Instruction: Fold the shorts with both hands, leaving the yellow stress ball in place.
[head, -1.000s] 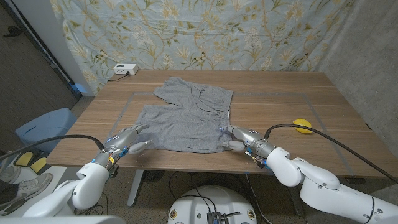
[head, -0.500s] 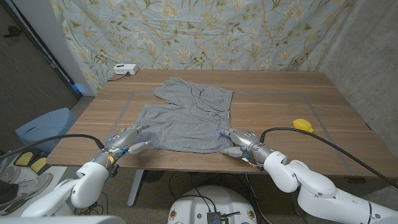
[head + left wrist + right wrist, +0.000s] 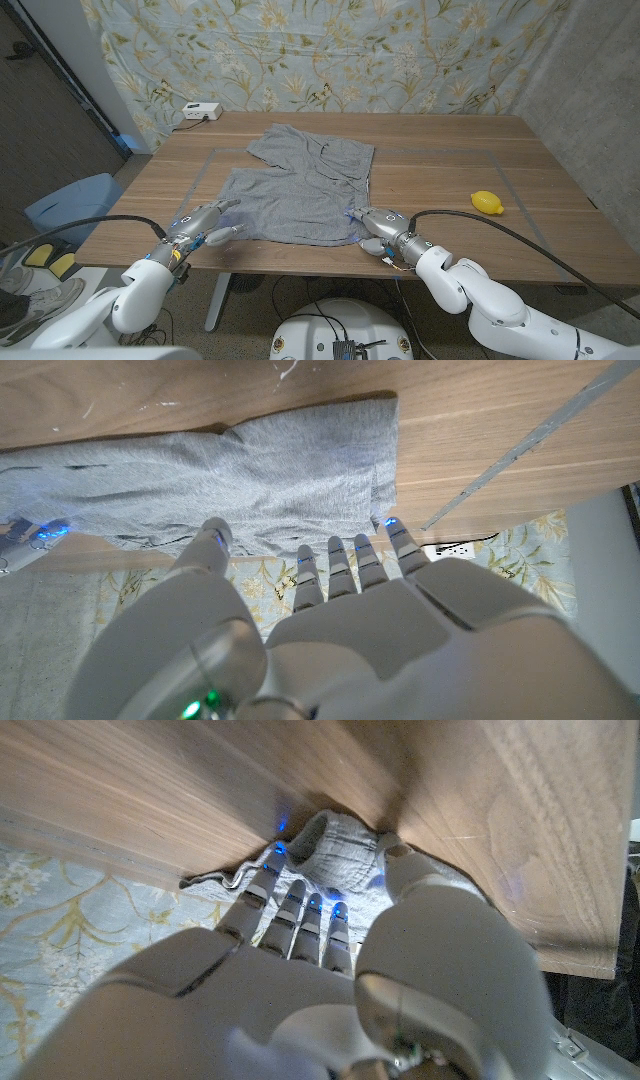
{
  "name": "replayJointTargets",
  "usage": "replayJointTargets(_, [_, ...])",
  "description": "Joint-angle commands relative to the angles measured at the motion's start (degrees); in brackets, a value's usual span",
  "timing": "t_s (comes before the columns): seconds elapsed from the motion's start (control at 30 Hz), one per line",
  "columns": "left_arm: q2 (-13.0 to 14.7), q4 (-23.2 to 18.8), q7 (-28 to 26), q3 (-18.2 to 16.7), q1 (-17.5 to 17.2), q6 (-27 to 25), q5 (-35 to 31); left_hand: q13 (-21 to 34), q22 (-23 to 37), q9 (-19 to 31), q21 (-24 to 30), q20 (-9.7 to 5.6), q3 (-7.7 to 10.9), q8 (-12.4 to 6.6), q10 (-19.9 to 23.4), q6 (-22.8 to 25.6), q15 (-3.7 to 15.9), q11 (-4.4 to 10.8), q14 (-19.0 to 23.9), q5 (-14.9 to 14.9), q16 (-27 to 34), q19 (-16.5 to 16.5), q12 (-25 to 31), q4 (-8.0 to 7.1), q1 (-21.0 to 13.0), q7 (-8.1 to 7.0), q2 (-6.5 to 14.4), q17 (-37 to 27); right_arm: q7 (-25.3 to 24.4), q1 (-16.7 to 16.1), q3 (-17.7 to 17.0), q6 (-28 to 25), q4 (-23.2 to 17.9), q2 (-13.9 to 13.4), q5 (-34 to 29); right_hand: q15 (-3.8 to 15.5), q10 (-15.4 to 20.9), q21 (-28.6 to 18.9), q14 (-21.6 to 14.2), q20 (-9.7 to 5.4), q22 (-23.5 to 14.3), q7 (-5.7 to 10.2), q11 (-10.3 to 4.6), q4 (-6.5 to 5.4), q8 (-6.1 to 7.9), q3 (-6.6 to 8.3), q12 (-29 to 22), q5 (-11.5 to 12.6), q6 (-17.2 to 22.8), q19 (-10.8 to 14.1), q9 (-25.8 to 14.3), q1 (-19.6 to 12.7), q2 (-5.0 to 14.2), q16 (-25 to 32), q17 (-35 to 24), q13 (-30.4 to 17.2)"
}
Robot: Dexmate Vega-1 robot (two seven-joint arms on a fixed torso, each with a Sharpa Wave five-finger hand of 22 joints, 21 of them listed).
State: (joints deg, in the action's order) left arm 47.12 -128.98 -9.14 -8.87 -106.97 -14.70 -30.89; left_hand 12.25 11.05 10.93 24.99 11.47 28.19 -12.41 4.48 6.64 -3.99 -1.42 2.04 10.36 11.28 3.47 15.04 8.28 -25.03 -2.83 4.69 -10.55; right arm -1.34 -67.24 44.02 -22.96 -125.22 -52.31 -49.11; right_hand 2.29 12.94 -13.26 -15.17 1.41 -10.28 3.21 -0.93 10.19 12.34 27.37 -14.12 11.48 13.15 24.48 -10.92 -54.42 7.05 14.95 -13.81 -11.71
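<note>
Grey shorts [image 3: 300, 185] lie spread out in the middle of the table in the head view. At their near left corner my left hand [image 3: 205, 225] has its fingers apart; its fingertips [image 3: 330, 550] reach the hem of the shorts [image 3: 230, 480] and hold nothing. My right hand [image 3: 375, 228] is at the near right corner. There its thumb and fingers [image 3: 300, 900] are still apart at a bunched fold of the shorts [image 3: 335, 840]. A yellow stress ball [image 3: 486, 201] sits alone on the wood to the right, well away from both hands.
A white box [image 3: 197, 111] with a cable sits at the table's back left. Grey tape lines [image 3: 440, 153] mark a rectangle on the table top. A blue bin [image 3: 75, 205] stands on the floor to the left. A floral curtain hangs behind.
My right hand has come down a little at the shorts' right corner and closed slightly. The left hand has barely moved.
</note>
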Motion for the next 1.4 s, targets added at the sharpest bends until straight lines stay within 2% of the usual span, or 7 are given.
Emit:
replayJointTargets(0.03, [-0.6, -0.31, 0.3, -0.26, 0.08, -0.27, -0.03, 0.01, 0.21, 0.06, -0.1, 0.21, -0.24, -0.01, 0.29, -0.24, -0.44, -0.27, -0.01, -0.15, 0.12, -0.33, -0.01, 0.02, 0.33, 0.01, -0.08, -0.11, -4.42, 1.55, 1.22, 4.16, 5.5, 3.95, -6.21, 4.56, 3.03, -0.93, -3.18, -0.89, -0.16, 0.73, -1.11, -0.14, 0.7, 0.28, -0.83, -0.66, 2.66, 2.2, -0.06, -2.94, 0.88, 1.88, -0.82, -0.03])
replayJointTargets(0.13, [-0.56, -0.37, 0.58, -0.28, 0.08, -0.39, -0.05, 0.0, 0.22, 0.06, -0.14, 0.17, -0.27, 0.05, 0.27, -0.22, -0.35, -0.29, 0.04, -0.14, 0.13, -0.34, -0.06, 0.0, 0.37, -0.03, -0.05, -0.1, -7.3, 1.81, 1.26, 5.68, 7.11, 4.77, -6.89, 6.99, 7.2, -2.1, -8.35, -1.92, -0.37, 1.66, -1.76, -0.25, 1.51, -0.5, -1.59, -1.11, 7.08, 5.4, -0.03, -5.62, 1.45, 5.16, -2.26, 0.02])
replayJointTargets(0.27, [-0.4, -0.54, 0.9, -0.25, 0.01, -0.88, -0.56, 0.0, 0.23, 0.07, -0.19, 0.15, -0.27, 0.12, 0.3, -0.16, -0.3, -0.08, 0.03, -0.11, 0.1, -0.37, -0.1, 0.01, 0.34, -0.01, 0.04, -0.07, -12.49, 2.23, 1.45, 7.91, 9.36, 5.84, -8.24, 10.24, 19.0, -5.12, -19.15, -3.52, -1.05, 2.44, -2.21, -1.0, 4.33, -3.04, -4.45, -1.44, 20.64, 10.82, -0.07, -9.17, 2.29, 13.54, -7.59, -0.3])
replayJointTargets(0.37, [-0.1, -0.75, 1.42, -0.26, -0.11, -1.49, -1.0, -0.01, 0.23, 0.07, -0.22, 0.04, -0.25, 0.16, 0.36, -0.13, -0.18, 0.07, 0.09, -0.08, 0.11, -0.41, -0.12, 0.07, 0.25, -0.24, 0.09, -0.05, -13.97, 2.95, 1.48, 9.19, 10.58, 6.65, -8.28, 10.1, 25.92, -6.26, -23.89, -4.01, -1.29, 2.79, -1.36, -1.84, 6.18, -3.96, -6.81, -1.47, 28.82, 11.67, -0.13, -9.37, 2.76, 16.7, -10.11, -0.71])
replayJointTargets(0.57, [1.41, -1.97, 4.24, 0.2, -0.25, -4.97, -2.97, -0.03, 0.21, 0.05, -0.32, 0.02, -0.18, 0.55, 0.16, -0.85, -0.18, 0.42, 0.19, -0.05, 0.11, -0.48, -0.29, 0.41, -0.17, -0.41, -0.02, -0.02, -16.92, 4.3, 1.72, 10.61, 12.75, 8.19, -9.21, 10.42, 35.35, -7.78, -30.09, -4.73, -1.55, 2.39, -0.72, -2.43, 8.62, -4.35, -10.97, -1.17, 38.37, 12.49, -0.37, -9.89, 3.6, 20.81, -13.81, -2.04])
replayJointTargets(0.8, [5.35, -4.31, 9.97, 1.42, -0.25, -11.56, -8.08, -0.06, 0.11, 0.0, -0.39, -0.01, -0.32, 1.15, -0.44, -2.69, 0.24, 0.97, 0.37, -0.24, 0.12, -1.15, -0.72, 1.55, -1.53, -0.93, -1.51, 0.01, -20.53, 5.06, 1.75, 10.79, 14.73, 9.48, -10.19, 10.63, 41.36, -9.14, -35.08, -5.66, -1.78, 2.43, -2.36, -1.92, 8.07, -3.66, -14.43, -1.1, 39.86, 13.21, -0.37, -12.02, 3.87, 23.68, -16.86, -3.55])
replayJointTargets(1.4, [17.52, -6.9, 24.65, 11.74, 7.61, -27.52, -19.5, -0.19, -0.18, -0.11, -0.73, -1.09, 0.21, 0.1, 2.18, -1.18, 1.34, 3.46, 1.31, 1.07, 0.25, -3.23, -0.26, 2.52, -8.47, -1.71, -4.68, 0.05, -24.97, 6.31, 1.27, 9.88, 16.77, 10.87, -9.27, 10.56, 41.16, -9.84, -35.39, -5.89, -1.91, 2.49, -2.46, -1.92, 7.54, -3.17, -15.05, -1.33, 40.31, 13.15, -0.41, -12.84, 3.6, 23.04, -17.42, -4.44])
